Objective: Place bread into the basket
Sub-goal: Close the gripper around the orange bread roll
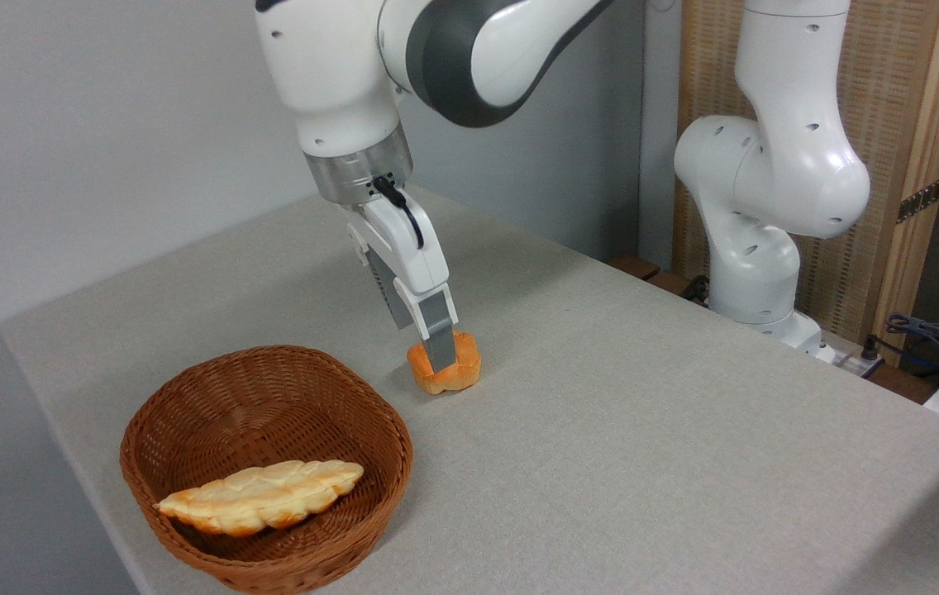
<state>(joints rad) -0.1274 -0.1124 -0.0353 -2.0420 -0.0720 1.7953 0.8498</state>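
Observation:
The bread [466, 364], a small golden-orange knotted bun, rests on the grey table [643, 430] just right of the basket. My gripper [424, 349] is down over it and stands open. Both fingers are still above the bun, so the bun is not yet between them. I cannot see either finger pressing into it. The basket [188, 413], round brown wicker, stands at the front left of the table.
A long pale braided loaf [263, 496] lies inside the basket. A second white robot arm [767, 190] stands at the table's right rear. Cables [932, 339] lie at the far right. The table's left edge runs close beside the basket.

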